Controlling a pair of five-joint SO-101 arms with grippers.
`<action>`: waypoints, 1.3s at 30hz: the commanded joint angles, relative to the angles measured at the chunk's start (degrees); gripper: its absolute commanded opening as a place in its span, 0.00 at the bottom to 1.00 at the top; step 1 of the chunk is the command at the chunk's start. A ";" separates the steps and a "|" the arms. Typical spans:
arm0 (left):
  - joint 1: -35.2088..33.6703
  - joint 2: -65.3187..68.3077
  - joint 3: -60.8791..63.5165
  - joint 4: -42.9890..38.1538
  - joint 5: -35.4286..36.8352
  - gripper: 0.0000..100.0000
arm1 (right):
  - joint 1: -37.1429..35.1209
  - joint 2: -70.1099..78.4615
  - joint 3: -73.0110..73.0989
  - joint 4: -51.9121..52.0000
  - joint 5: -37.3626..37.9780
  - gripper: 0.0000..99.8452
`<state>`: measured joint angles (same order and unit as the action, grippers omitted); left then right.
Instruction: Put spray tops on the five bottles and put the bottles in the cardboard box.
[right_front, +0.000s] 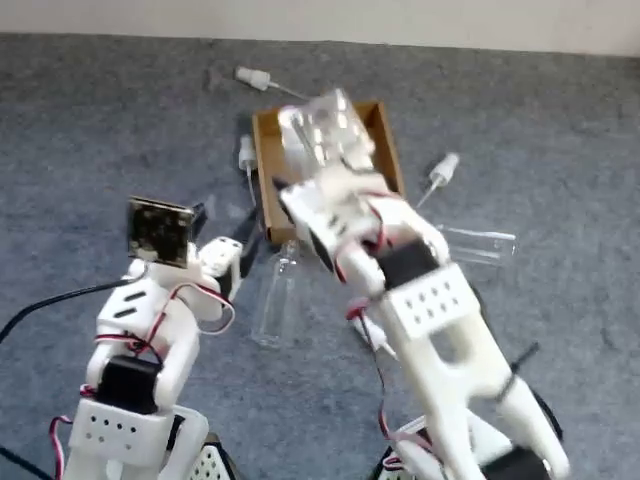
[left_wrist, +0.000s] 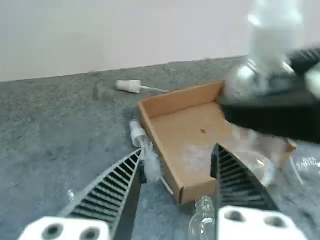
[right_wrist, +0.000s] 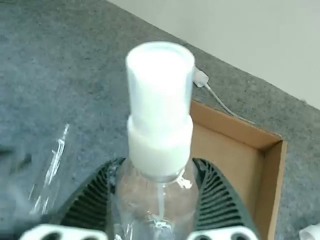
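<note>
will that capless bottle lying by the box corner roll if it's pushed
The bottle lies on its side and looks round, so a sideways push would probably roll it, though the carpet may slow it. It looks clear and empty, so likely light and easily knocked aside.

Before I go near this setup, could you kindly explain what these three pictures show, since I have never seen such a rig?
These are two small white robot arms side by side, each ending in a claw. One picture looks down from a fixed camera above. The other two come from a camera on each arm's wrist, so each sees its own claw up close. On the grey surface sits an open cardboard box. A spray top lies beyond it and another top beside it. An open bottle and a second bottle lie nearby. The right claw is shut on a capped bottle, held over the box. The left claw is open and empty, facing the box.
</note>
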<state>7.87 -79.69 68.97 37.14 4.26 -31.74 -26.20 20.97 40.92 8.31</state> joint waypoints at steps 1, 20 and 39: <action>4.00 -0.66 0.84 -2.81 -2.90 0.20 | 0.13 7.16 -15.60 4.26 -1.49 0.00; -2.24 24.04 -6.90 -11.87 -4.31 0.22 | -4.62 12.97 -32.92 22.90 -4.31 0.00; -8.66 19.38 -3.12 -14.42 -3.78 0.06 | 6.55 49.01 -52.97 0.48 -4.57 0.00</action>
<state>0.48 -59.30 65.45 25.80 -0.22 -26.02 17.49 -20.97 43.74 4.26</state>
